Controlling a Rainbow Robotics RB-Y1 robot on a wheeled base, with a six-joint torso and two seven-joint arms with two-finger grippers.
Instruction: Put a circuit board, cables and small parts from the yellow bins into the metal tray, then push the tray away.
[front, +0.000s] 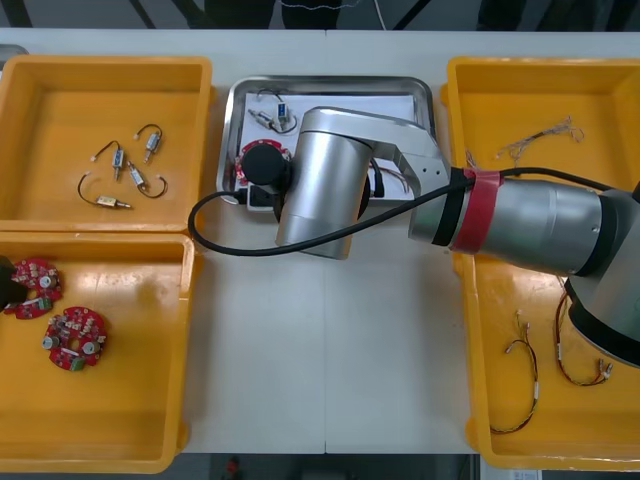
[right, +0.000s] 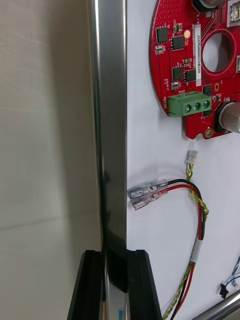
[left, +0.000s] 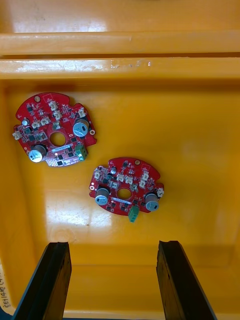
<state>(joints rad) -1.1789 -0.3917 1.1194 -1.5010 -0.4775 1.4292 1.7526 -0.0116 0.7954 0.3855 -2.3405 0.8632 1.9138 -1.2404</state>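
Observation:
The metal tray (front: 335, 88) lies at the table's far middle, white inside. My right gripper (right: 115, 253) is shut on the tray's near rim (right: 111, 125), one finger on each side of it. Inside the tray lie a red circuit board (right: 192, 60), a red, black and yellow cable (right: 192, 200) and small metal parts (front: 275, 115). In the front view my right arm (front: 330, 180) covers the tray's near edge. My left gripper (left: 112, 245) hangs open over the near left yellow bin (left: 200, 150), just short of two circuit boards (left: 52, 130) (left: 125, 186).
The far left bin (front: 60, 100) holds several small metal parts with wires (front: 125, 175). Thin cables lie in the far right bin (front: 540, 140), and red and yellow cables (front: 545, 365) in the near right bin. Bare table (front: 320, 350) lies before the tray.

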